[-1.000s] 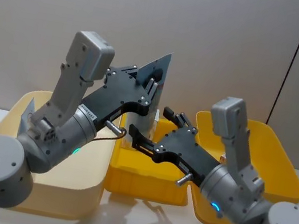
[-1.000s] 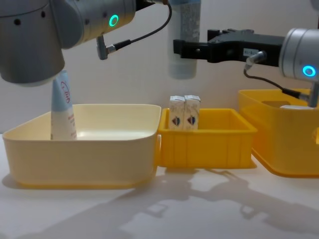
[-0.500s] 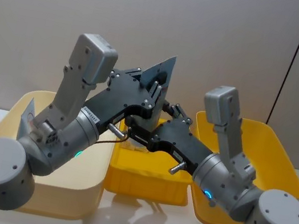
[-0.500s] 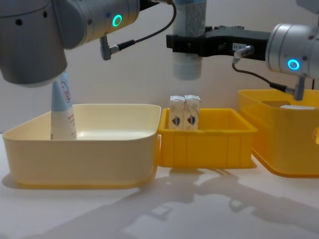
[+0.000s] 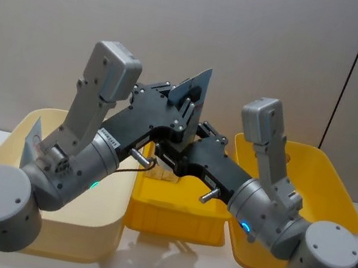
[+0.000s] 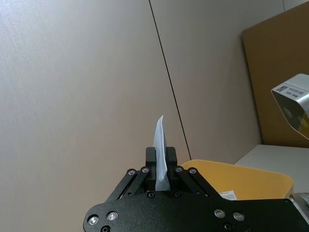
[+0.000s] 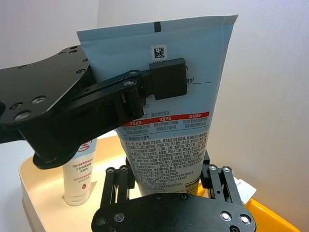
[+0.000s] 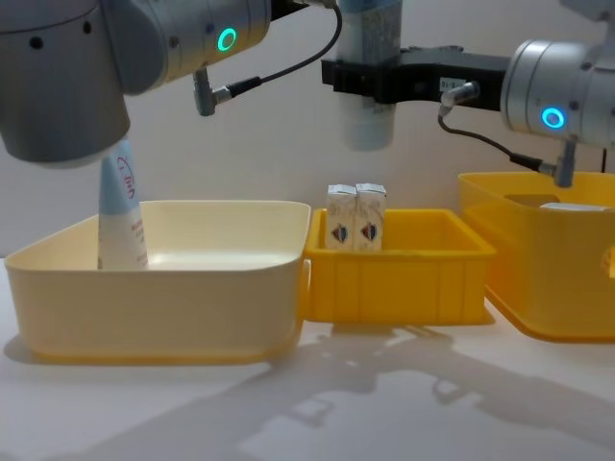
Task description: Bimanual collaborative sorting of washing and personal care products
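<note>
Head camera looks down; chest camera looks level across the table (image 8: 384,403); wrist cameras sit close; all share the raised tube (image 8: 370,120).

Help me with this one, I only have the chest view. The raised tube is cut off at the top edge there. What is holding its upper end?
Observer: The left claw is shut on the raised tube, pinching it just below the flat crimped end.
Operator: And which side of it faces the right arm's camera?
Observer: The back panel, with a small square code near the crimp, a red band across the middle and dense small print below. The right claw sits at the tube's lower part, under the left claw.
</note>
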